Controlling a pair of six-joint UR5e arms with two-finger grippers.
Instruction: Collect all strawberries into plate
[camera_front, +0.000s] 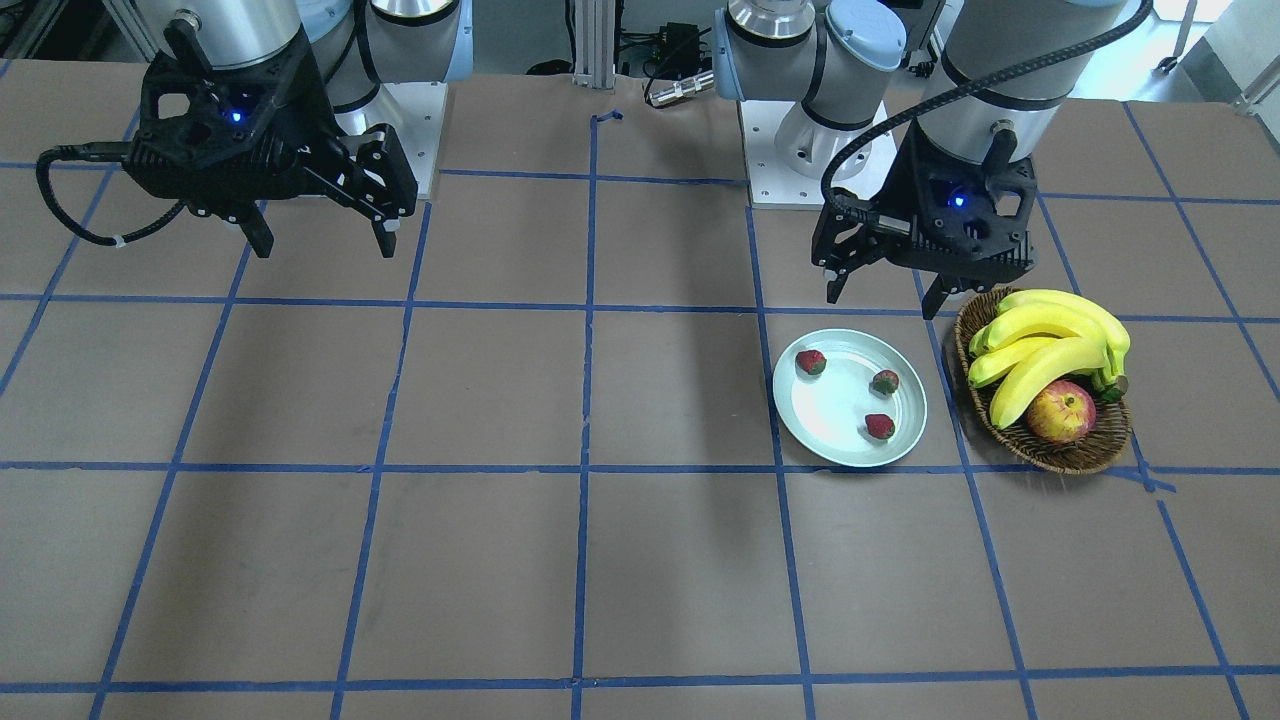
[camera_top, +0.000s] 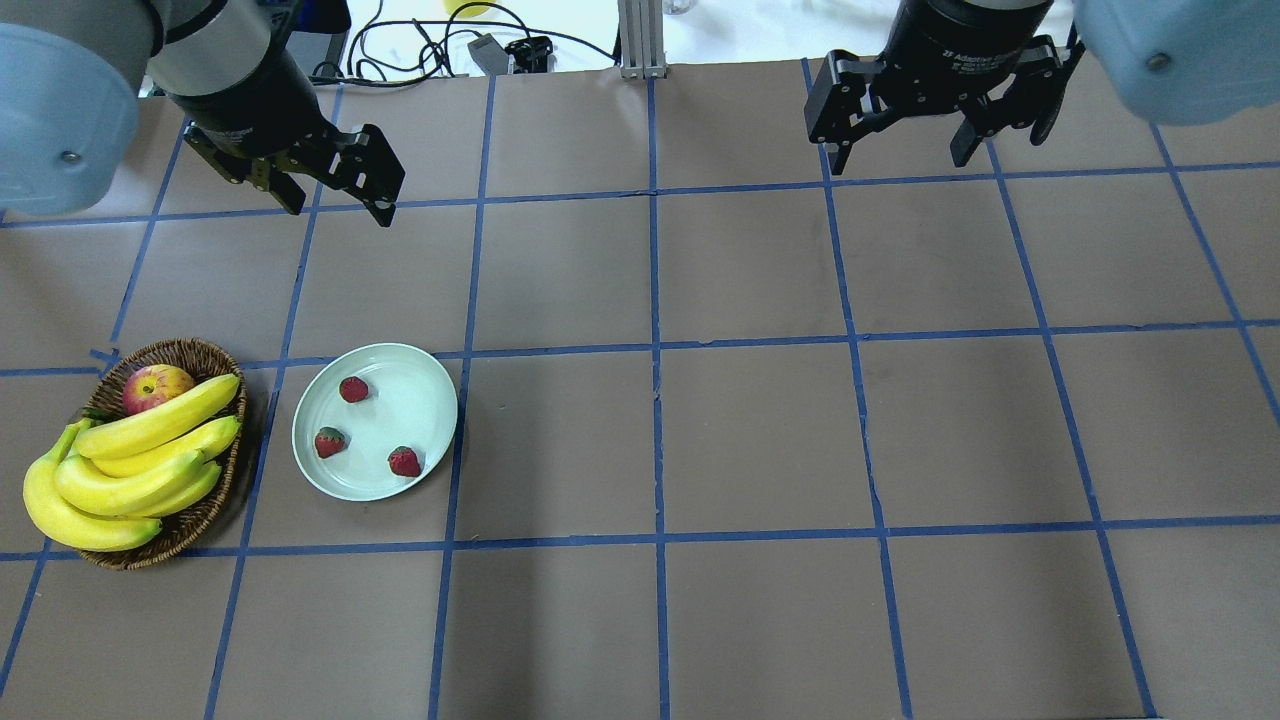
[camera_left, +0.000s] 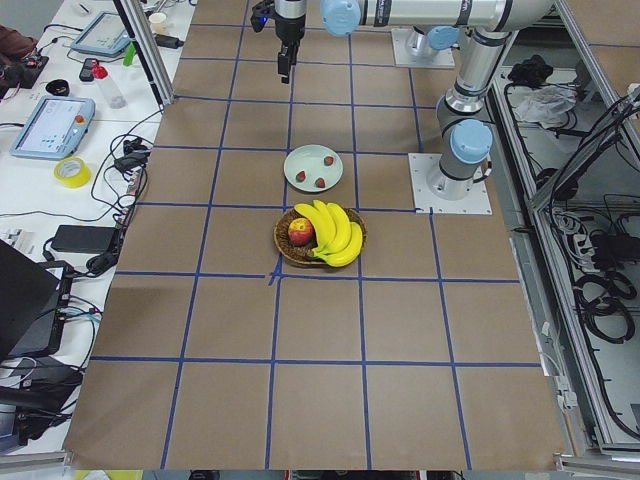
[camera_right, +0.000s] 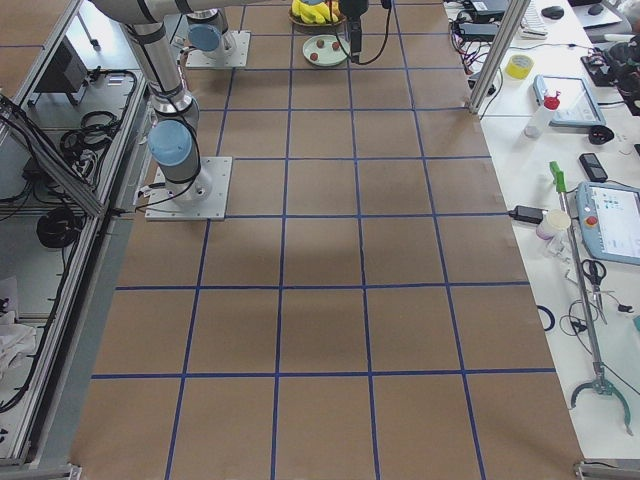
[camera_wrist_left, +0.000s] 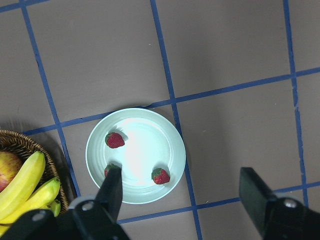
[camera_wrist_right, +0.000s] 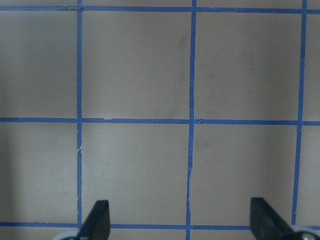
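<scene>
Three strawberries (camera_top: 353, 389) (camera_top: 329, 441) (camera_top: 404, 461) lie inside the pale mint plate (camera_top: 430, 384) on the table's left half. They also show in the front view (camera_front: 810, 362) (camera_front: 884, 382) (camera_front: 879, 426) on the plate (camera_front: 830, 440), and in the left wrist view (camera_wrist_left: 115, 140) (camera_wrist_left: 160, 176). My left gripper (camera_top: 335, 205) (camera_front: 885, 295) is open and empty, raised above the table beyond the plate. My right gripper (camera_top: 900, 158) (camera_front: 322, 243) is open and empty, raised over the far right side.
A brown wicker basket (camera_top: 205, 510) with a bunch of bananas (camera_top: 130, 460) and a red-yellow apple (camera_top: 155, 387) stands left of the plate. Blue tape lines grid the brown table. Cables and a metal post (camera_top: 640, 40) sit at the far edge.
</scene>
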